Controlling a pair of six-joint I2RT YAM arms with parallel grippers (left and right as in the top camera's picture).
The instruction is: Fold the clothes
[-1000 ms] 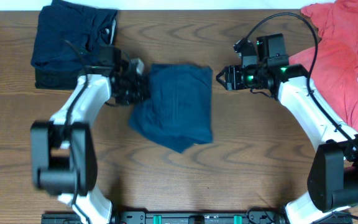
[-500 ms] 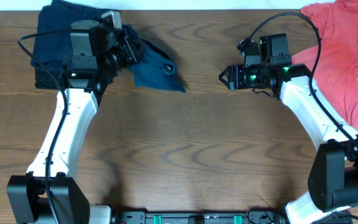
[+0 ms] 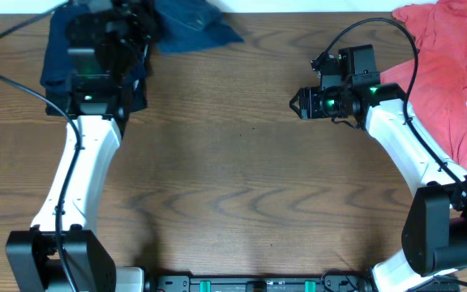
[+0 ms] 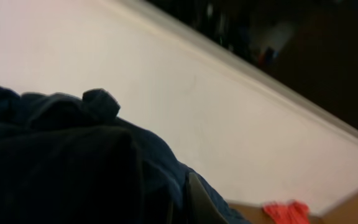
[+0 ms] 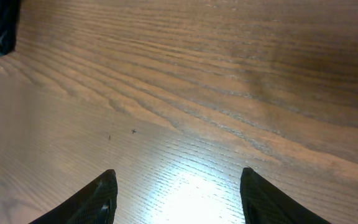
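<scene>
Surface: a brown wood-grain table [image 3: 242,178] is filling the overhead view; a white surface [image 4: 135,81] is showing beyond its far edge.

Left gripper: the left gripper [image 3: 146,18] is reaching to the far left corner of the table, closed on a blue garment [image 3: 197,23]. Its jaws are sitting buried in the cloth, shut on it.

Blue garment, position: it is bunching at the left gripper and trailing to the right along the far edge. In the left wrist view its dark folds [image 4: 55,168] are covering the lower left of the picture, against the white surface.

Navy stack: a navy stack [image 3: 55,65] of folded dark pieces is lying at the far left, partly under the left arm and just beside the blue garment.

Right gripper: the right gripper [image 5: 179,202] is standing part open and holding nothing. Its two dark fingers [image 5: 101,199] are spreading partway apart over bare wood.

Right gripper, position: it is hovering right of centre, pointing toward the left arm and well apart from the blue garment.

Red T-shirt: a red T-shirt [image 3: 448,73] with a printed mark is lying crumpled at the far right, behind the right arm, touched by neither gripper.
</scene>
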